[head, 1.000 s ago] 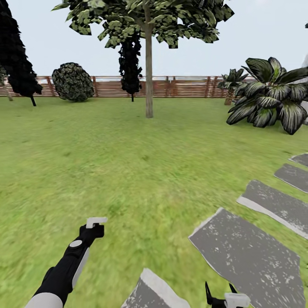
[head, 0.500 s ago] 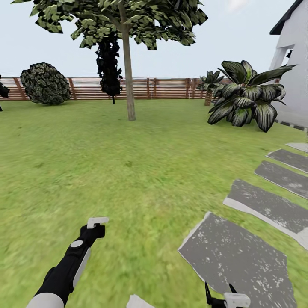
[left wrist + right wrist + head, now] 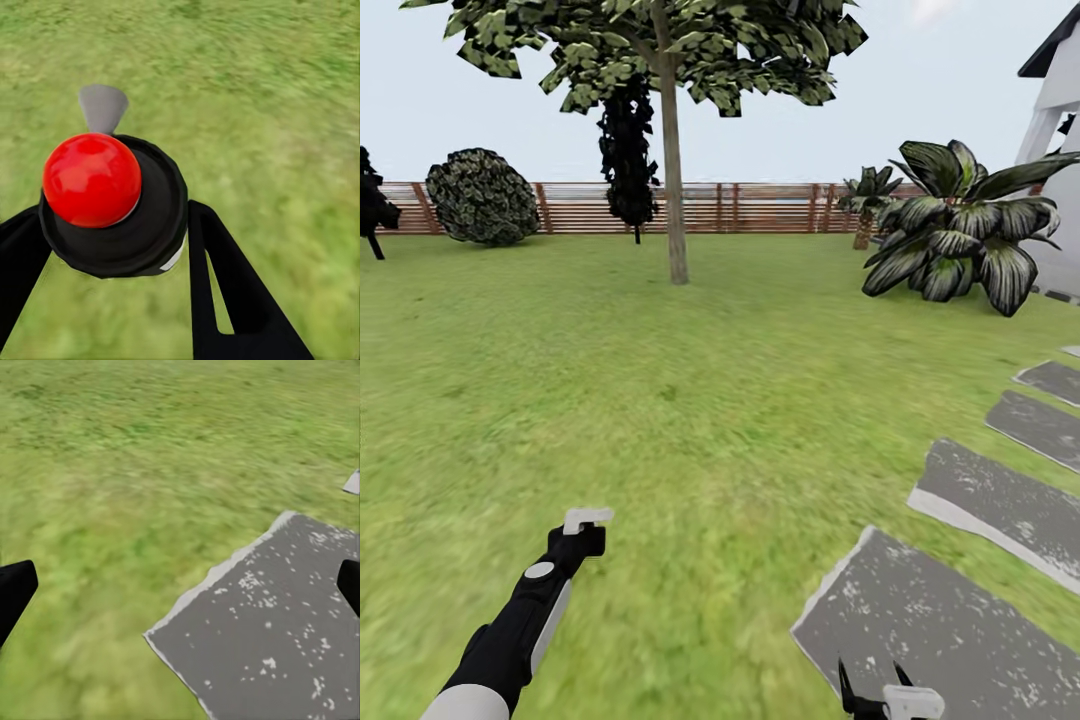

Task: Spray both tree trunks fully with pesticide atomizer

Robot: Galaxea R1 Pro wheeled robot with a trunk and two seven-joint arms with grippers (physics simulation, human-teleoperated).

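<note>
Since half a second ago my whole head view has swung slightly, so tree and stones sit a little further right in it; both arms keep their pose.

Item 1, pesticide atomizer: dark round body, red ball on top, grey nozzle tip ahead of it. I see it pinched between the black fingers of my left gripper, carried low over the lawn, well short of the tree.

Item 2, tree: one tall tree with ragged green foliage; its tree trunk stands straight and bare, far ahead of the atomizer, in front of the slat fence.

Item 3, right gripper: fingers spread wide, nothing between them, hanging over the edge of the nearest paving stone, to the right of the atomizer.

Item 4, surroundings: round bush left of the tree, by the fence; broad-leaved palm to its right; white house corner beyond the palm.
</note>
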